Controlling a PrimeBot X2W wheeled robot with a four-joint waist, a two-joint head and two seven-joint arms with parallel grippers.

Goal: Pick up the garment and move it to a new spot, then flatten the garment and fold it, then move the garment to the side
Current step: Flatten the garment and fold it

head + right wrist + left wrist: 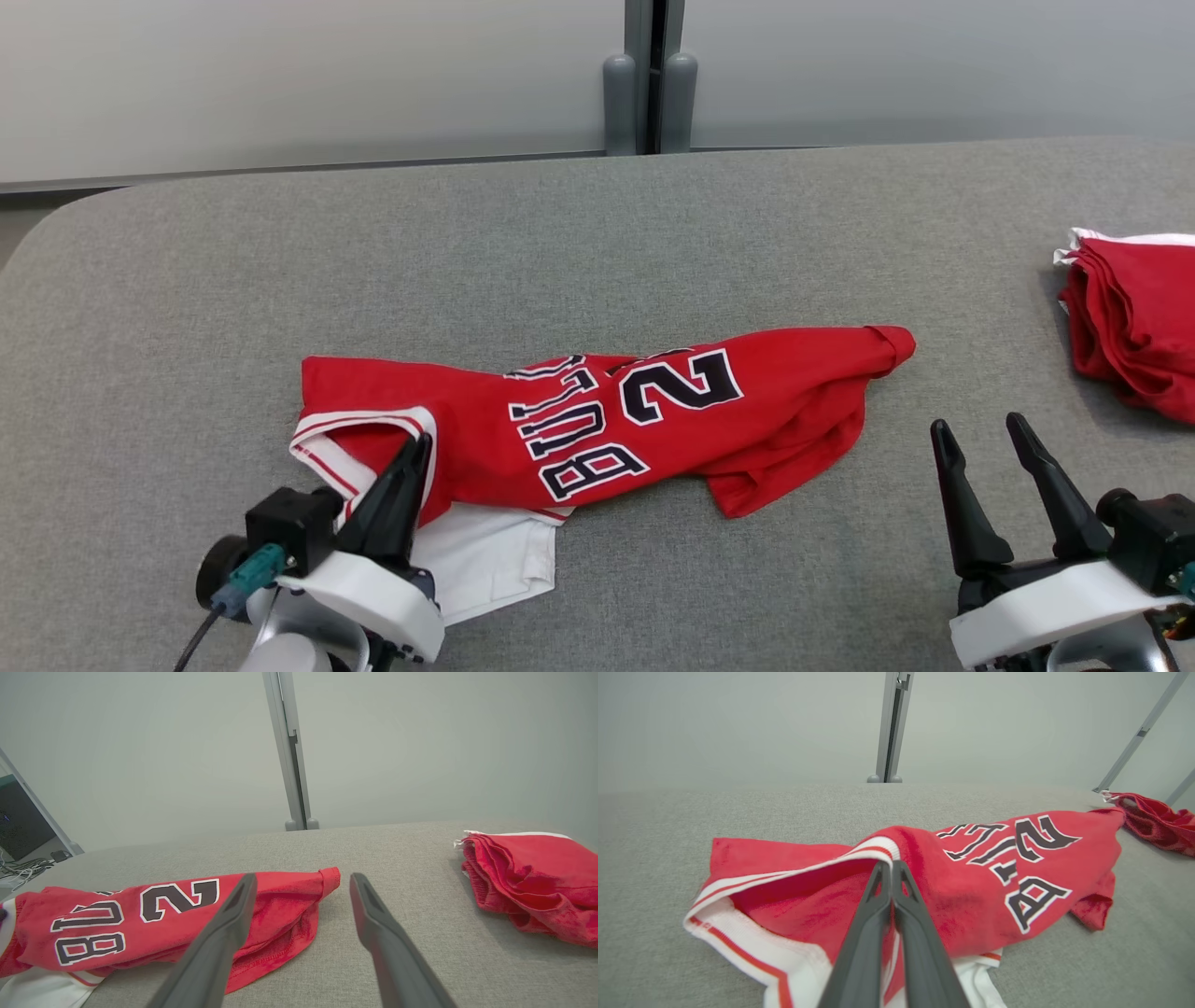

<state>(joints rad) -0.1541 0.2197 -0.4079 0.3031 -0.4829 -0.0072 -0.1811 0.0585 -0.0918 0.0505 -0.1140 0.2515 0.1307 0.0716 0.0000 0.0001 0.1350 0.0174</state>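
The garment (653, 411) is a red jersey with dark lettering, a number and white-and-red trim. It lies crumpled lengthwise across the near middle of the grey table (560, 233), with a white layer showing under its left end. My left gripper (420, 446) is shut on the striped trim at that left end. In the left wrist view the closed fingertips (892, 865) pinch the trim where the garment (971, 882) rises into a small peak. My right gripper (976, 425) stands open just right of the garment's right end, with nothing between its fingers (233, 919); the garment (163, 914) lies to its left.
A stack of folded red cloth (1134, 317) with a white edge sits at the table's right side, also seen as a red stack (528, 877) in the right wrist view. Grey posts (649, 93) stand behind the table's far edge.
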